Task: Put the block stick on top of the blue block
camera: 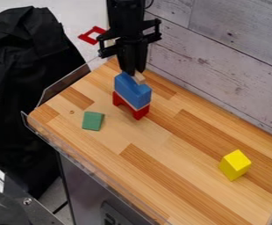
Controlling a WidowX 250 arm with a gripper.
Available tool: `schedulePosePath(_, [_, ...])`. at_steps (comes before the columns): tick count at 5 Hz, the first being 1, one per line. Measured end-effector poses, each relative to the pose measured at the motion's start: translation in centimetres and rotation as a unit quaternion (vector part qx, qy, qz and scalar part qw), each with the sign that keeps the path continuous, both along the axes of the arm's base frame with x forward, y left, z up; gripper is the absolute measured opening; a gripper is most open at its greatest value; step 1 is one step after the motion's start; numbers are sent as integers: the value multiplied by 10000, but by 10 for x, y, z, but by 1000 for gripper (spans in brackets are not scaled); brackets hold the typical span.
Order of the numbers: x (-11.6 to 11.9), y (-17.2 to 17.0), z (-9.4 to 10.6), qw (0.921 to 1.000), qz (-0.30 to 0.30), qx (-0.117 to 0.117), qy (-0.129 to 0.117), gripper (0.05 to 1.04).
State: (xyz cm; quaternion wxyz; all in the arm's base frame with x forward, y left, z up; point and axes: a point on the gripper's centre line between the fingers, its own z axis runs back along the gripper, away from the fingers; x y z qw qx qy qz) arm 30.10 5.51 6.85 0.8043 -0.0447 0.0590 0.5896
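Note:
My gripper (pixel 132 71) hangs down from the top edge, just above and behind the blue block (pixel 132 91). Its fingers are shut on the block stick (pixel 139 78), a small light wooden piece whose end shows below the fingertips. The stick is at the blue block's rear upper edge; whether they touch I cannot tell. Underneath, a red arch-shaped block (pixel 139 113) supports the blue one. The fingers hide part of the stick.
On the wooden table (pixel 179 149), a green block (pixel 92 121) lies left of the stack and a yellow block (pixel 235 165) stands at the lower right. A pale plank wall (pixel 220 66) rises behind, and a clear rim runs along the left edge.

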Motion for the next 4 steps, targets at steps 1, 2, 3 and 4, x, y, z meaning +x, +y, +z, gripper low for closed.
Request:
schedulePosePath(1, [-4,-3,-5,9999,94,-28,53,126])
schedulePosePath(2, [-3,-9,-10,9998,167,-109,27,126])
schedulePosePath(3, [-2,-11,-15,9995,239,-187,70,126])
schedulePosePath(4, [-1,-13,-20,9992,293,-245,115,126])
